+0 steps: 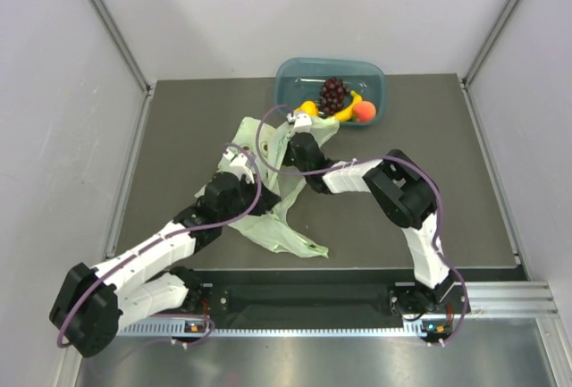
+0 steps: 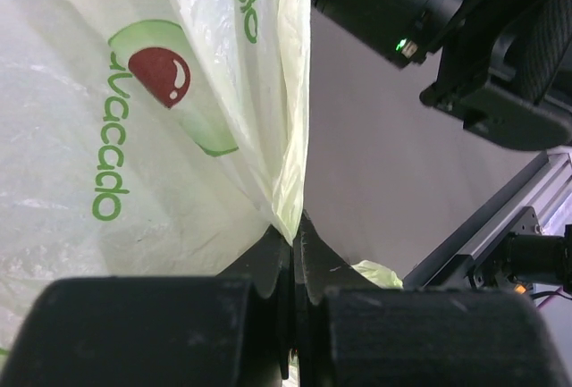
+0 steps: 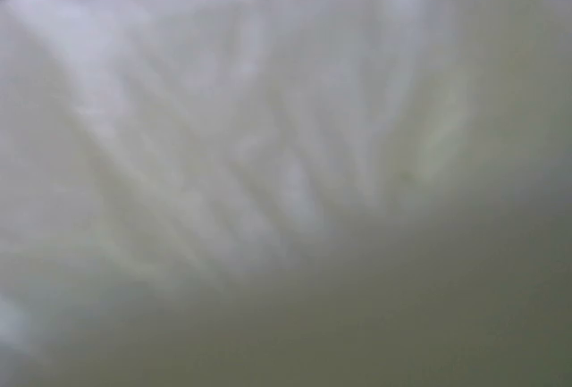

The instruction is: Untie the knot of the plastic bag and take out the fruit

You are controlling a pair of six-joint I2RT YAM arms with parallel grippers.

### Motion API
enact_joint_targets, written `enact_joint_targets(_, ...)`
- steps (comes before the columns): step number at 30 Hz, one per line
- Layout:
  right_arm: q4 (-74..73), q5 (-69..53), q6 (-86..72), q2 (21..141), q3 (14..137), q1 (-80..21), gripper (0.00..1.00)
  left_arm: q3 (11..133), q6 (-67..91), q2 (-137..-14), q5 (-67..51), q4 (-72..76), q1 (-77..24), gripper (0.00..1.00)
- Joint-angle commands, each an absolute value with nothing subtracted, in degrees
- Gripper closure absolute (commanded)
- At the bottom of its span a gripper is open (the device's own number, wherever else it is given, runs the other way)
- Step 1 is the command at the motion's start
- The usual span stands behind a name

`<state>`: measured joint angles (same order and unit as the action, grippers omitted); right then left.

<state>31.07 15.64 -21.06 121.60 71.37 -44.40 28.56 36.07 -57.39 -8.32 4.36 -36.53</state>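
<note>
The pale green plastic bag (image 1: 282, 231) lies crumpled and flattened on the dark table, from the tub down toward the near edge. My left gripper (image 1: 243, 162) is shut on a fold of the bag; in the left wrist view the jaws (image 2: 292, 231) pinch the film's edge, and the bag (image 2: 134, 181) shows a green avocado print. My right gripper (image 1: 301, 126) reaches into the bag's far end beside the tub, and bag film (image 3: 286, 137) blurs out its whole wrist view. The knot is not visible. The grape bunch (image 1: 333, 94), banana (image 1: 347, 108), peach (image 1: 364, 112) and a yellow fruit (image 1: 308, 107) lie in the tub.
The teal plastic tub (image 1: 375, 79) stands at the back middle of the table. Grey walls enclose the table on the left, right and back. The right arm's elbow (image 1: 402, 192) bends over the table's right half, and the metal rail (image 1: 357, 302) runs along the near edge.
</note>
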Motion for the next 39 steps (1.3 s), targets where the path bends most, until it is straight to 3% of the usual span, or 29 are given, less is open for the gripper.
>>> enact_joint_targets(1, 31.81, 8.62, -24.70, 122.08, 71.38, -41.14, 0.65, 27.77, 35.86, -55.73, -9.76, 6.77, -36.74, 1.00)
enact_joint_targets(2, 32.51, 7.83, -24.70, 121.04, 70.67, -40.87, 0.72, 27.60, 35.86, -55.46, -9.58, 6.59, -36.74, 1.00)
enact_joint_targets(6, 32.87, 3.00, -24.00, 117.08, 66.89, -39.55, 0.75, 26.98, 36.30, -54.76, -8.27, 6.42, -36.74, 1.00)
enact_joint_targets(10, 31.73, 0.97, -22.77, 110.06, 60.84, -38.41, 0.90, 26.89, 36.74, -54.23, -7.39, 6.33, -36.74, 1.00)
enact_joint_targets(15, 29.46, -3.14, -21.97, 100.91, 53.28, -37.35, 1.00, 27.60, 37.62, -53.79, -5.98, 5.89, -36.65, 1.00)
enact_joint_targets(20, 21.64, -12.81, -20.13, 92.65, 51.68, -36.56, 1.00, 29.00, 38.40, -55.01, -3.70, 5.10, -36.74, 1.00)
enact_joint_targets(27, 4.51, -42.68, -15.13, 87.98, 55.53, -34.01, 1.00, 30.23, 41.13, -58.62, -0.53, 6.33, -36.74, 1.00)
enact_joint_targets(30, -6.65, -44.82, -8.37, 86.31, 57.39, -34.01, 1.00, 31.99, 41.75, -60.11, 4.55, 4.84, -36.74, 1.00)
enact_joint_targets(35, -12.57, -35.26, -5.71, 82.44, 56.52, -34.01, 1.00, 35.24, 40.78, -61.08, 9.14, 1.41, -36.65, 1.00)
enact_joint_targets(39, -9.42, -32.36, -8.17, 81.22, 54.15, -36.11, 0.72, 35.60, 40.08, -59.94, 7.74, 0.79, -36.74, 1.00)
